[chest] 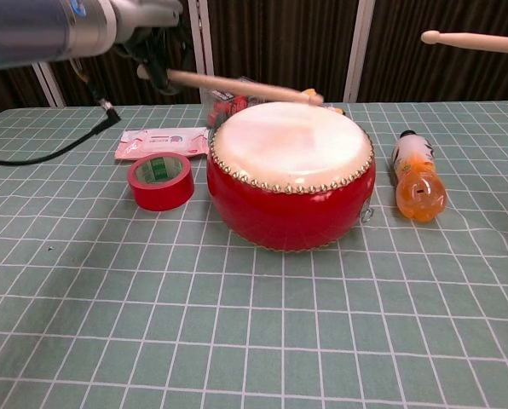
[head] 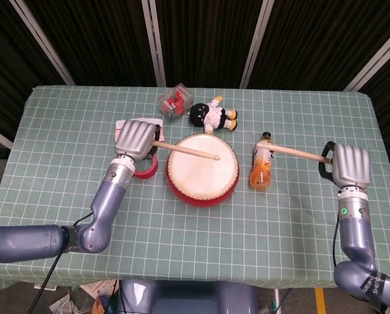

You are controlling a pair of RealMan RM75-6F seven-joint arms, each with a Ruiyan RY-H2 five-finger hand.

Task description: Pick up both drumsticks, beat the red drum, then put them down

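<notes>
The red drum (head: pixel 202 169) (chest: pixel 290 175) with its white skin stands mid-table. My left hand (head: pixel 137 137) (chest: pixel 147 19) grips a wooden drumstick (head: pixel 186 152) (chest: pixel 241 87) just left of the drum; the stick reaches over the skin, its tip above the centre. My right hand (head: pixel 351 163) holds the second drumstick (head: pixel 294 153) (chest: pixel 476 38) to the right of the drum. That stick points left, raised, with its tip over the orange bottle. The chest view shows the right stick but not the right hand.
A red tape roll (head: pixel 144 169) (chest: pixel 159 181) lies left of the drum, partly under my left hand. An orange drink bottle (head: pixel 261 168) (chest: pixel 417 181) lies right of it. A pink packet (chest: pixel 161 141), a clear box (head: pixel 172 100) and a doll (head: pixel 212 115) sit behind.
</notes>
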